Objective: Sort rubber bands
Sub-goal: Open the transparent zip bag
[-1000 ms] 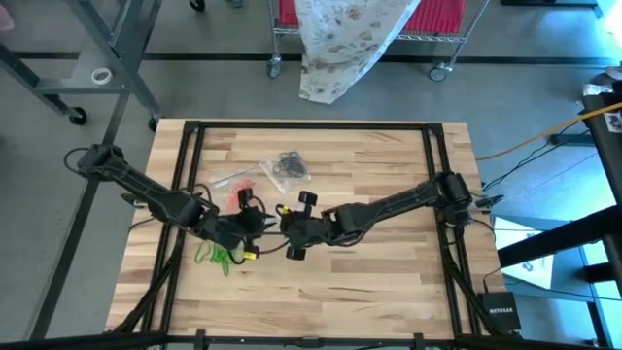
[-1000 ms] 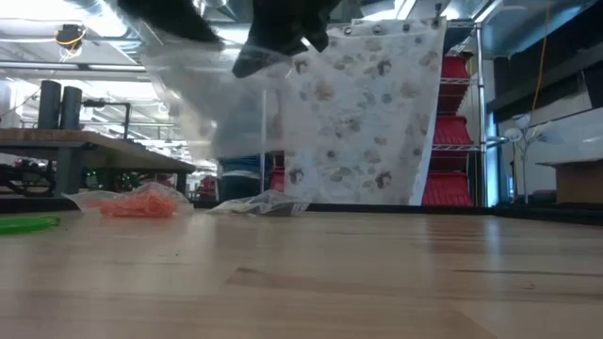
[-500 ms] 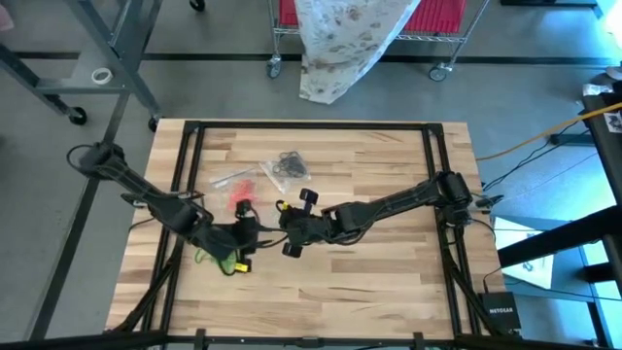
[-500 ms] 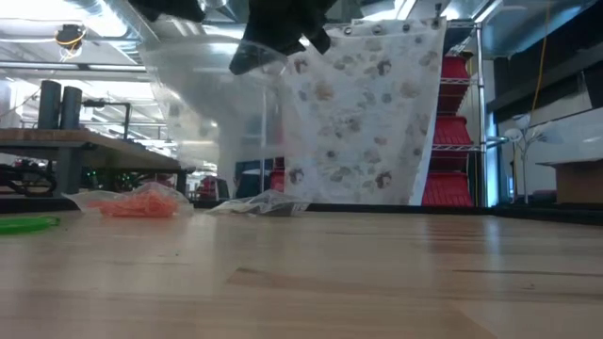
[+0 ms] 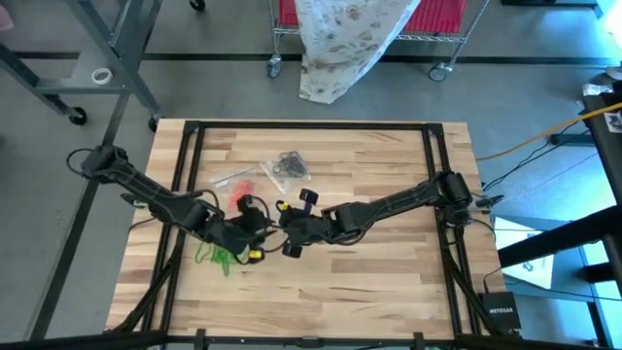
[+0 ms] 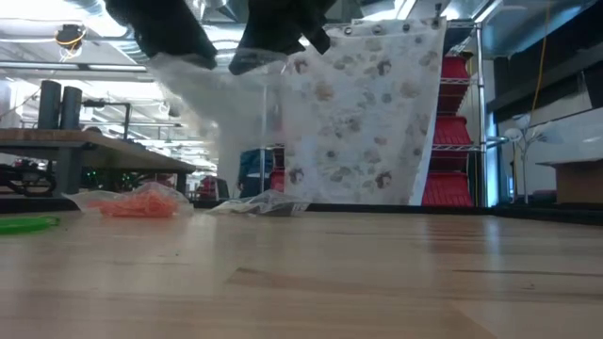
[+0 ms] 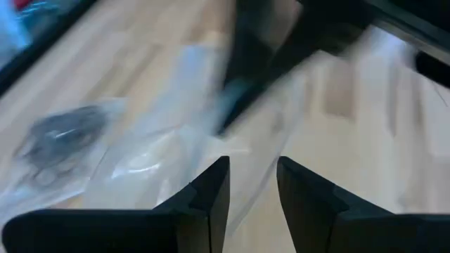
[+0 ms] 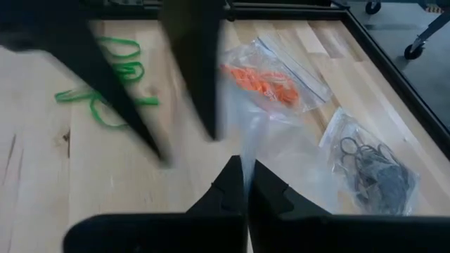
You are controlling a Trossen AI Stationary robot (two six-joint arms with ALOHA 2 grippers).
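Working on the bagging step for the green rubber bands (image 8: 112,70), as it seems.

Holding up an empty clear bag (image 8: 264,140) above the table (image 5: 389,262) with the right gripper (image 8: 246,176), fingers pressed together and pinching one edge of the film. Letting the rest of this bag hang down loosely below the grip.

Bringing the left gripper (image 7: 253,184) just beside the clear bag, at its free edge, with fingers (image 7: 211,193) standing a little apart. Not gripping anything there, as far as can be seen.

Leaving the green rubber bands loose on the wood, near the clear bag, on the left arm's side of it. Lying on the other side of the clear bag: the orange-red rubber bands (image 8: 271,83), already inside their own bag, and farther from it the black rubber bands (image 8: 365,165), also inside a bag of their own.

For the next move, probably needing to catch the free lip of the clear bag with the left fingers and pull it away from the right grip, opening a mouth. Only after this, picking the green loops and dropping them in. Being careful with the thin, slippery film, likely easy to miss or to pinch in both layers together.
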